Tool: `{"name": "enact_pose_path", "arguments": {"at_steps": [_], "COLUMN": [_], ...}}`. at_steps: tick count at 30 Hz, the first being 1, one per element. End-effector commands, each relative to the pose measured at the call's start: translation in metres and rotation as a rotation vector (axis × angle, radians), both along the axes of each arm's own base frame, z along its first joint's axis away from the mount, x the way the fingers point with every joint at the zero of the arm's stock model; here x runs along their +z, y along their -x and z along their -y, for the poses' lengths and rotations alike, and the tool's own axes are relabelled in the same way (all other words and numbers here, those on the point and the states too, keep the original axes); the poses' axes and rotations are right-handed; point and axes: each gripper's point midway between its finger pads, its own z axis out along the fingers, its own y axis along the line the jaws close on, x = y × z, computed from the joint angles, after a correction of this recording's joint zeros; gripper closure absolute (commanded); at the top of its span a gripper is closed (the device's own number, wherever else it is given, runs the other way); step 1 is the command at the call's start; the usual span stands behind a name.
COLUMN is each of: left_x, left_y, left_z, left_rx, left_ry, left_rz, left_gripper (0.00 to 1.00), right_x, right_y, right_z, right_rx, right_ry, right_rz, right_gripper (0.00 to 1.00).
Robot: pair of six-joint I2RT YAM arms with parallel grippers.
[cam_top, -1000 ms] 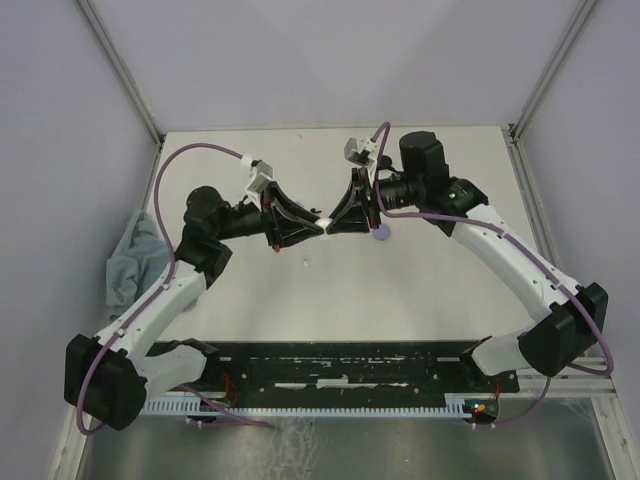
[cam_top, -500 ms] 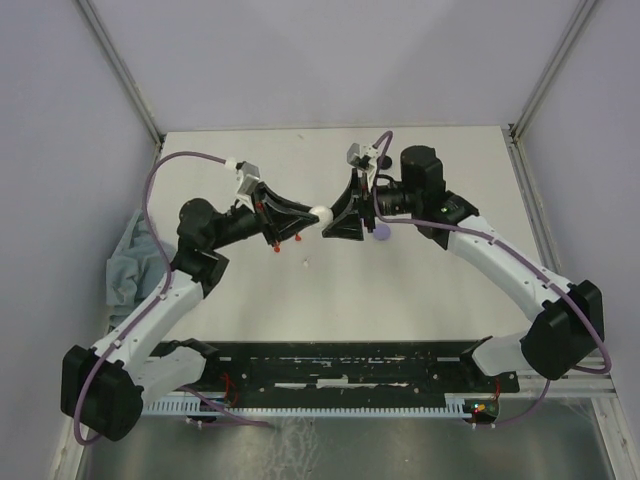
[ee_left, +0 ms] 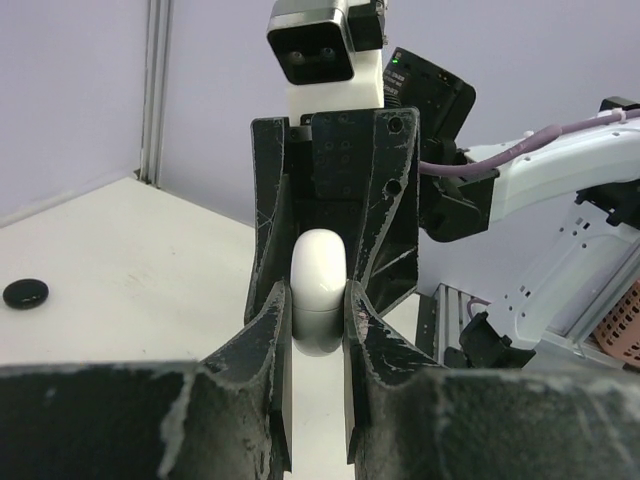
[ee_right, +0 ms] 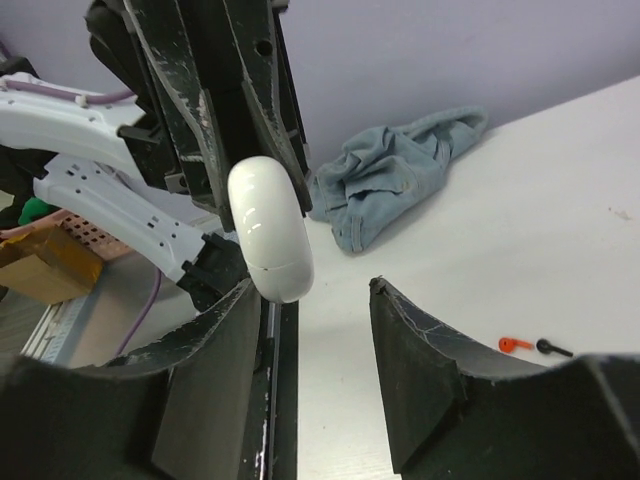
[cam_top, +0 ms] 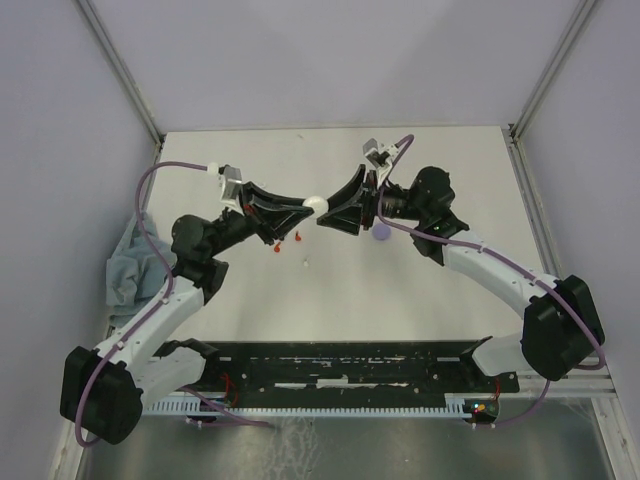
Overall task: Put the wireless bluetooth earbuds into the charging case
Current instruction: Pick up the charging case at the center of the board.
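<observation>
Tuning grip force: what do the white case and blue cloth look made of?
The white case looks like hard plastic: smooth, glossy highlights, thin seam. The cloth seems soft woven fabric: matte, crumpled into folds.

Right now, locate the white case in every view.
Top external: white case at centre, where the two grippers meet.
Left wrist: centre, pinched in the left gripper.
Right wrist: left of centre, above the open right gripper.
Shared landmark: the left gripper, clamped on it throughout.
</observation>
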Motion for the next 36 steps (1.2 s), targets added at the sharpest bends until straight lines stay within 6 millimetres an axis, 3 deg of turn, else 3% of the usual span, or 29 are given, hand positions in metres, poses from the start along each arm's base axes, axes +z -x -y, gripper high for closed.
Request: {"name": "enact_pose_path", "arguments": {"at_steps": [1, 14, 28, 36], "left_x": [0.023, 0.034, 0.044, 0.04], "left_y": [0.005, 0.009, 0.013, 0.014], "left_z": [-0.006, -0.004, -0.003, 0.001], "left_rx": [0.01, -0.035, -0.089, -0.101], "left_ry": [0.09, 0.153, 0.222, 0.217], "left_rz": [0.046, 0.041, 0.024, 0.014], "left_gripper": [0.91, 0.9, 0.9, 0.89], "right_x": [0.049, 0.063, 0.064, 0.07], "right_y": [0.012, 0.015, 0.011, 0.012], "right_z": [0.006, 0.006, 0.001, 0.0], "right_rx": [0.016, 0.034, 0.039, 0.045], "right_ry": [-0.146, -0.217, -0.234, -0.246], "right_rz": [0.123, 0.136, 0.138, 0.156], "right_gripper": [0.45, 0.48, 0.51, 0.53]}}
